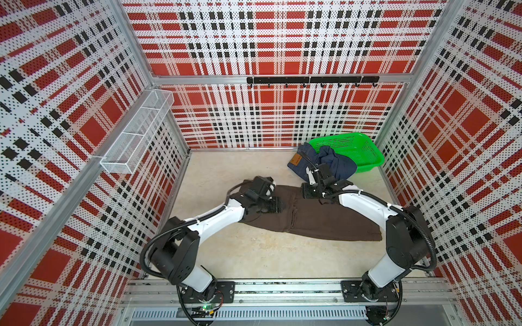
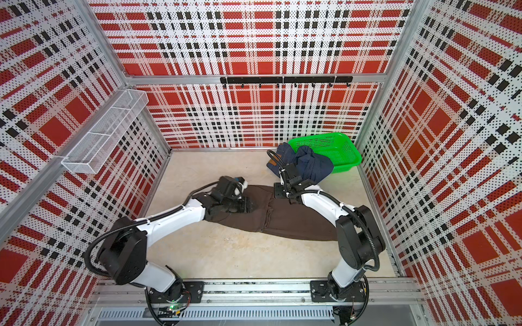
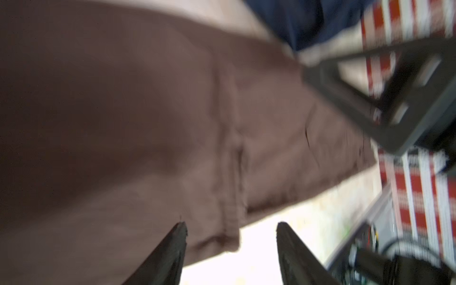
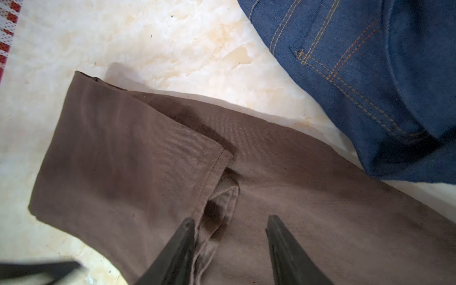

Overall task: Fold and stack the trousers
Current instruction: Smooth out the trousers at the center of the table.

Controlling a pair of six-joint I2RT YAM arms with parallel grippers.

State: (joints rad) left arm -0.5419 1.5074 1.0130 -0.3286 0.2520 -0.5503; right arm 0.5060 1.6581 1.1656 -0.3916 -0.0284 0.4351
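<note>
**Top views.** In both top views the brown trousers (image 1: 324, 218) (image 2: 296, 220) lie flat on the table (image 1: 254, 254) (image 2: 240, 254). They run from the centre of the frame towards the lower right. One end is folded back over the rest, and its hem sits near the centre. The denim trousers (image 1: 337, 166) (image 2: 313, 166) lie in a heap right of centre, above the brown pair. They rest partly against a green basket (image 1: 353, 146) (image 2: 336, 149), and a tan patch (image 1: 296, 161) shows at the waistband. The left gripper (image 1: 275, 207) (image 2: 248, 204) is low over the folded end of the brown trousers. The right gripper (image 1: 307, 192) (image 2: 278, 192) is at their upper edge, just beside the denim. How the fingers stand cannot be read from these views.

**Left wrist view.** The picture is blurred. The left gripper (image 3: 232, 227) has its fingers (image 3: 177, 244) apart and nothing clamped. Brown trousers (image 3: 123, 111) fill most of the frame, with a hem edge running down towards the gap. Pale table shows between the fingertips, and denim (image 3: 296, 22) lies beyond.

**Right wrist view.** The right gripper (image 4: 229, 222) has its fingers (image 4: 281, 244) apart above the brown trousers (image 4: 123, 160), astride the hem (image 4: 219, 158) of the folded layer. One finger is close against that hem, but no cloth is clamped. The denim trousers (image 4: 370, 74) lie near the brown pair, with a strip of bare table (image 4: 172, 37) between them.
</note>
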